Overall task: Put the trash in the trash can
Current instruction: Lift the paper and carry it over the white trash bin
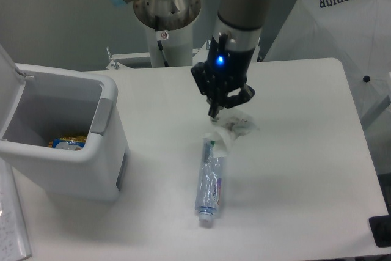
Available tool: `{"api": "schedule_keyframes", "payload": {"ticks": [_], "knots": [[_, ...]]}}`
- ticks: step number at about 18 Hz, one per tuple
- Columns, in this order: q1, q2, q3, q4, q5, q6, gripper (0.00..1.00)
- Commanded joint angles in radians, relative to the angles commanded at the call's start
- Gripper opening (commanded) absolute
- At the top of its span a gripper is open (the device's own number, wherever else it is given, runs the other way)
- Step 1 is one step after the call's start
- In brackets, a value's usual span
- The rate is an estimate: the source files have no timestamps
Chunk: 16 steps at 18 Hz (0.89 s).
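**Scrap in the claw, bottle on the table, nothing new in the bin yet**

Nearest me, the bottle lies flat on the table, roughly mid-table, well apart from the bin. Long axis runs near-to-far w/ a slight lean: white cap at the near end, pointing toward me, base at the far end pointing up toward the claw. Blue label abt halfway along. Nobody's holding it.

Just past the bottle's far end hangs the paper scrap, crumpled, white w/ some darker marks. Its lower edge overlaps the bottle's base from my angle; can't tell if they're touching or the scrap is above it. Looks lifted off the table, as I judge it, given the faint shadow off to the side.

The claw has its fingers closed on the scrap's top edge, pointing down at a slant, blue light showing on the wrist.

Off to the left, the bin w/ lid swung open. Inside, a yellow-and-blue packet at the bottom; no bottle or scrap in there.

So, my read: early stage. Scrap is gripped but needs carrying left over the bin opening & dropping. Then the bottle's the 2nd trip; best gripped across its narrow width, I'd guess.
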Motion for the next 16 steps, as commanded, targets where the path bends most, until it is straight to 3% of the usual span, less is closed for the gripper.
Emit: {"api": "schedule_keyframes", "payload": {"ticks": [6, 10, 15, 16], "knots": [[-0.126, 0.091, -0.011, 0.011, -0.106, -0.123, 0.0], [-0.221, 0.095, -0.02, 0.011, -0.175, -0.175, 0.0], [-0.33, 0.092, -0.06, 0.011, -0.181, -0.187, 0.0], [-0.337, 0.088, -0.064, 0.012, -0.181, -0.187, 0.06]]}}
